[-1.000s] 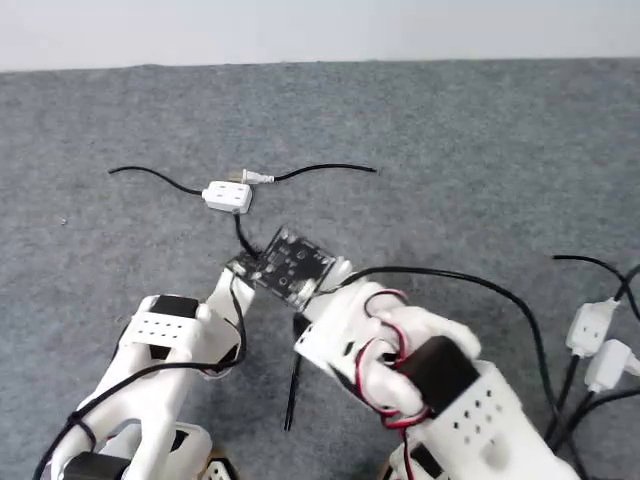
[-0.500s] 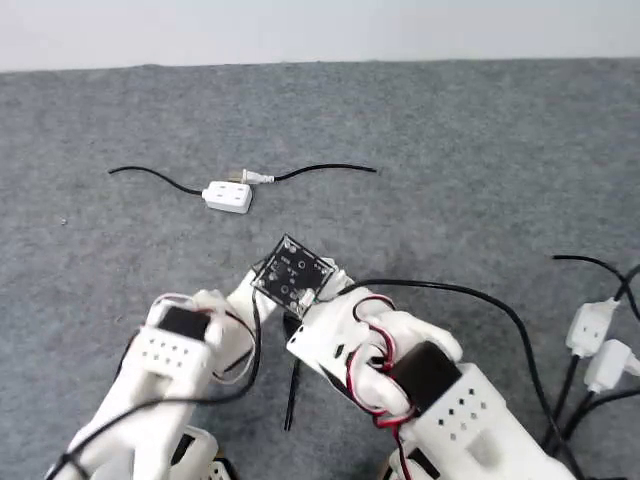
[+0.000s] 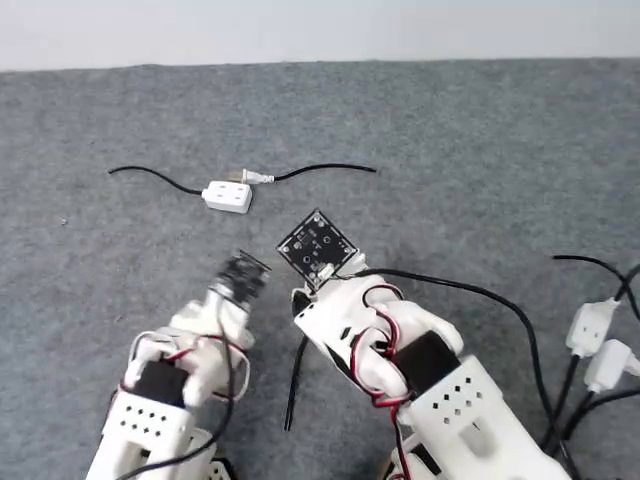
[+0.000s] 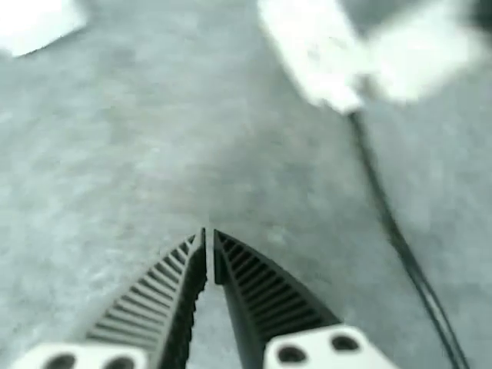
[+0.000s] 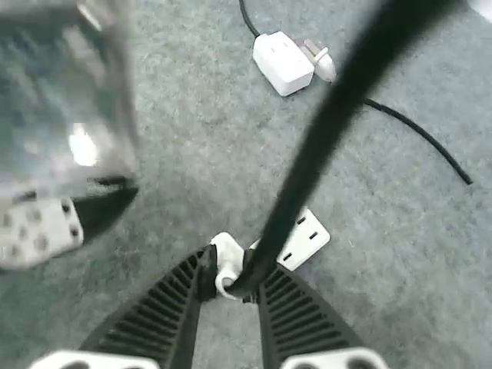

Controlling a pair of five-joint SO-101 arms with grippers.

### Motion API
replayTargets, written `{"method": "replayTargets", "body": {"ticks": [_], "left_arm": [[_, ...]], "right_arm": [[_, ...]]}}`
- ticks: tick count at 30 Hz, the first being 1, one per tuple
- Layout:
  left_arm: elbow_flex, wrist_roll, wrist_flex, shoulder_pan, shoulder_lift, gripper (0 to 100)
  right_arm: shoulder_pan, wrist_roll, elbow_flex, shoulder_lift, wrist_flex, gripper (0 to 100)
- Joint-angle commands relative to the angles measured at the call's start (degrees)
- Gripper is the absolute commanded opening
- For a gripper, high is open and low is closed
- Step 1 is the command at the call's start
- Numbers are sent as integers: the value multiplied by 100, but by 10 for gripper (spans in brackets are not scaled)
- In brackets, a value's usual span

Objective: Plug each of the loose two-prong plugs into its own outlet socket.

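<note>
Closest in, the left gripper (image 4: 209, 234) had its ribbed jaws drawn together to a thin slit with nothing between them, above bare grey carpet (image 4: 115, 154). Past its tips we saw a blurred white shape (image 4: 323, 54) with a black cord (image 4: 400, 246) trailing from it. We could not make out what the shape was.

The right gripper (image 5: 231, 265) was clamped on a white plug (image 5: 223, 275). The plug's thick lead (image 5: 323, 131) rose from the jaws and crossed the view out of focus. Right against the plug lay a white slotted block (image 5: 305, 234), and we could not tell whether the two were one piece. Beside them, a smeared part of the other arm (image 5: 61, 138) was cut off at the edge.

From above, the right arm's camera board (image 3: 318, 245) covered that gripper and its plug. A loose black cable (image 3: 293, 390) lay on the carpet beside the wrist.

Farther out sat the outlet socket (image 3: 227, 196), with a second plug (image 3: 250, 178) touching its far corner. We could not tell whether its prongs were seated. Its thin wire (image 3: 330, 167) ran off to one side.

At the right border, white fittings (image 3: 592, 328) on dark cables were partly cropped.
</note>
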Motion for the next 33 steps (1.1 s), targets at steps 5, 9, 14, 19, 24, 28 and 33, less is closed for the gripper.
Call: {"method": "replayTargets", "body": {"ticks": [5, 9, 14, 19, 24, 28, 33], "left_arm": [[-171, 862, -888, -1248, 237, 16], [-180, 949, -1231, -1319, 607, 16], [-180, 914, -1380, -1310, 826, 16], [-180, 897, -1389, -1310, 826, 16], [-180, 862, -1389, -1310, 826, 16], [-180, 686, -1389, -1310, 826, 16], [-180, 668, -1389, -1310, 826, 16]], "right_arm": [[189, -97, -571, 1191, -251, 8], [593, -97, -1046, 2053, -620, 8], [971, -18, -1574, 3046, -1095, 8], [1147, 193, -2180, 3934, -1138, 8], [1156, 440, -2444, 4488, -1138, 8], [1156, 466, -2418, 4629, -1349, 8], [1156, 475, -2382, 4637, -1314, 8]]}}
